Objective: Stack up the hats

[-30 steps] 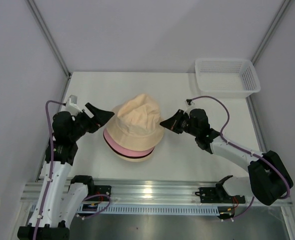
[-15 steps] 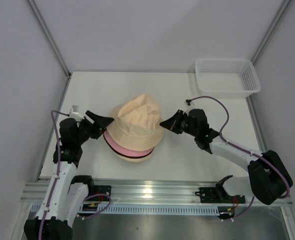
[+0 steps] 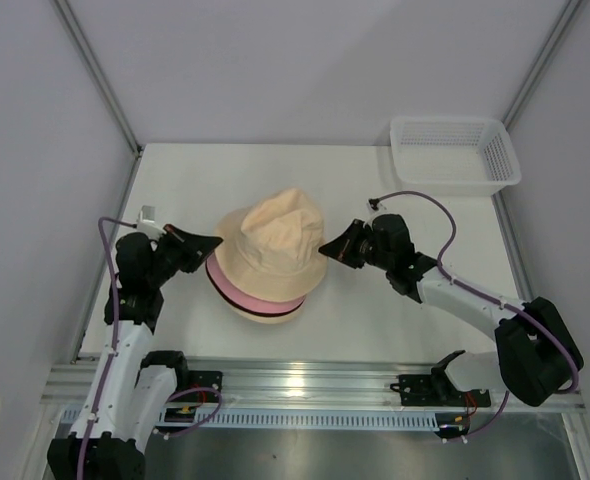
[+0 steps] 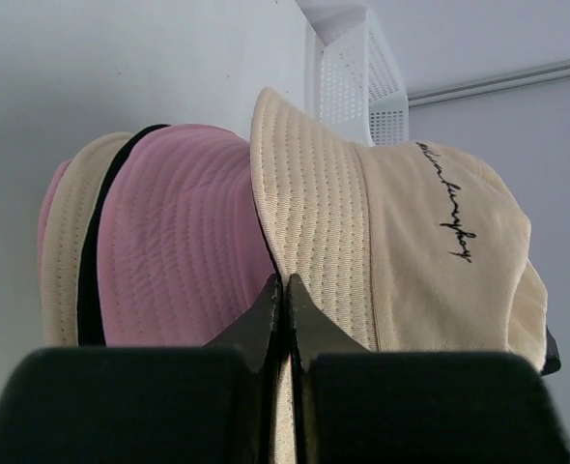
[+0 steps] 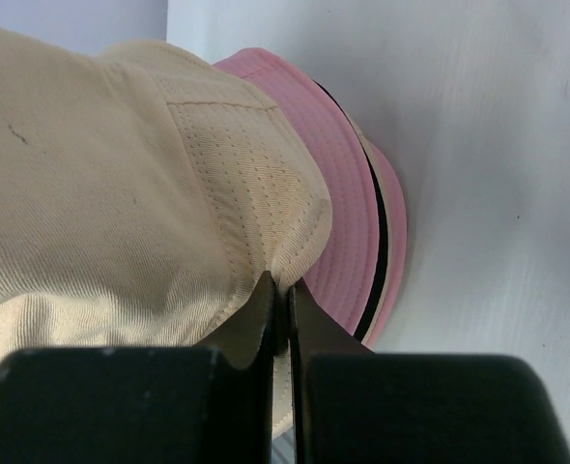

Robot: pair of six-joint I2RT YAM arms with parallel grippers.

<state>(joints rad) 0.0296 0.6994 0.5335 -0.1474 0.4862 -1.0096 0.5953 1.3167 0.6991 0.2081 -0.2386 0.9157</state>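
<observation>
We pinch the brim of the pale peach soft fabric bucket hat (image 3: 275, 235) on both sides, left hand (image 3: 211, 243) and right hand (image 3: 325, 246) each clamped on it, likely to seat it squarely over the pink fabric hat (image 3: 233, 288) mid-frame.

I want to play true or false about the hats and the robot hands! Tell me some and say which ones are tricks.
1. The peach hat is on top of the pile. True.
2. The left hand is wide open. False: it is shut, pinching the peach hat's brim.
3. A pink hat lies right under the peach hat. True.
4. The white basket has a hat in it. False: no hat is in it; the hats are piled in the middle of the table.
5. The right hand is pinching the pink hat. False: it pinches the peach hat's brim.
</observation>
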